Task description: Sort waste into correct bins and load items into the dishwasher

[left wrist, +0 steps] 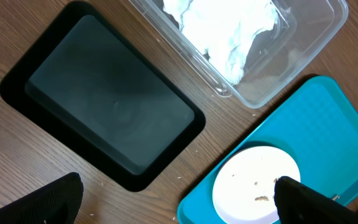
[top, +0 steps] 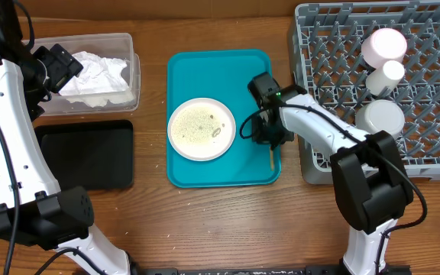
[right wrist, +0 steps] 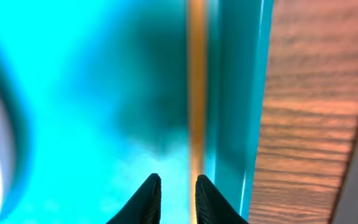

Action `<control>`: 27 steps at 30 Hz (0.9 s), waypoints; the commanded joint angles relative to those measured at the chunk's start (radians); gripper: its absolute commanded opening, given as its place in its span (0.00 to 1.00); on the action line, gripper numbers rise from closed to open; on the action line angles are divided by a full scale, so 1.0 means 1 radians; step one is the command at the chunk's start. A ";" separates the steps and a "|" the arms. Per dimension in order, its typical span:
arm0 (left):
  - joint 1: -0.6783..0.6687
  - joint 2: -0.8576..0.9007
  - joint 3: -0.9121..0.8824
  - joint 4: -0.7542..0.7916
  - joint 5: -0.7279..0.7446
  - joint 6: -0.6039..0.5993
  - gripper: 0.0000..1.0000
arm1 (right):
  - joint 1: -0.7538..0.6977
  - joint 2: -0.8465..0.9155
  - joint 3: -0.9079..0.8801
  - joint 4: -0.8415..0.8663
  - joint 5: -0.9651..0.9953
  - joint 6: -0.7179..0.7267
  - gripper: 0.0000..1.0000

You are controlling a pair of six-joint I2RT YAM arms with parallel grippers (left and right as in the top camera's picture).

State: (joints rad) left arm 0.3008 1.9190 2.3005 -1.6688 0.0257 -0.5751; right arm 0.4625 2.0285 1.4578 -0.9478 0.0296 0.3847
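Right gripper (right wrist: 178, 182), low over the teal tray (right wrist: 104, 93), shows its two black fingers (right wrist: 151, 199) drawn nearly together with a slim gap between them. A thin orange stick (right wrist: 196, 93) runs along the tray's rim at 3 o'clock and passes by one finger; whether it is pinched cannot be told. Left gripper (left wrist: 178, 182) hangs spread wide and holds nothing, above the clear tub (top: 132, 61) at 10 o'clock on the table (top: 220, 221). A crumpled white napkin (top: 98, 72) lies in that tub. At 8 o'clock sits the black tray (top: 86, 153), near the tub but not touching it. At the table's centre, on the teal tray, rests the round plate (top: 202, 128), speckled with pale food scraps (top: 208, 122). At 2 o'clock stands the grey dish rack (top: 434, 114), carrying a pink bowl (top: 384, 44), a small white cup (top: 393, 72) and a whitish bowl (top: 380, 118), lined up one behind another.
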 commanded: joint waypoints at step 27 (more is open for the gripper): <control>-0.001 0.005 0.010 0.001 -0.007 -0.012 1.00 | 0.071 -0.018 -0.047 0.142 0.041 -0.112 0.27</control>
State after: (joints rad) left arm 0.3008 1.9190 2.3005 -1.6688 0.0254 -0.5751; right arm 0.5117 2.0281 1.4132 -0.8085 0.0368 0.2867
